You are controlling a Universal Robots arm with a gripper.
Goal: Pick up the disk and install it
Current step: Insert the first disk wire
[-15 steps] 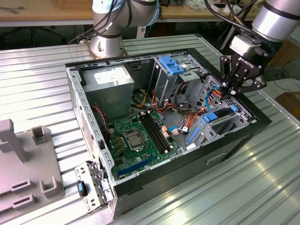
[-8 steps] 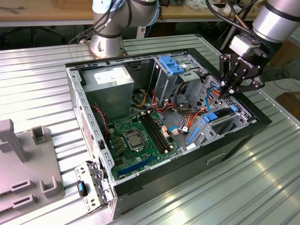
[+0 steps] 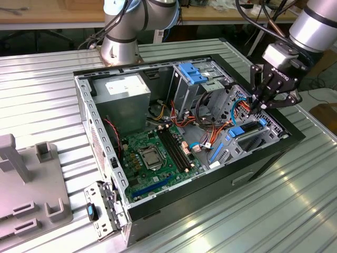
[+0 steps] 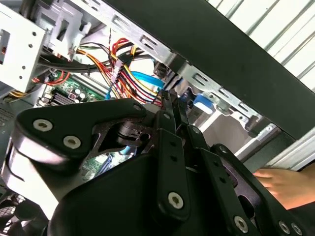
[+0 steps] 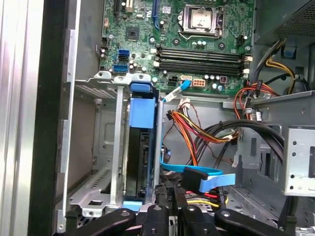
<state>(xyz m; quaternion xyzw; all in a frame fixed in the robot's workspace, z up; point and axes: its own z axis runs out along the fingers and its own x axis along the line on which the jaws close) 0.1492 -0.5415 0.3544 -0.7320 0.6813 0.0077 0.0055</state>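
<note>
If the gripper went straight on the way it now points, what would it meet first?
Likely the blue cable just ahead of the gripper, beside the disk in the cage; depth is unclear.

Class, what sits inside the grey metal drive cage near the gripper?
In the first wrist view, the grey metal hard drive in its bright blue plastic carrier stands on edge inside the grey metal cage. The cage's walls cover its broad sides and connectors.

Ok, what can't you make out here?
Disk: first wrist view, edge-on inside the cage, faces hidden, so seating is unclear.
Hand: second wrist view, cut off by the edge and the gripper.
Motherboard: second wrist view, mostly behind the gripper.
</note>
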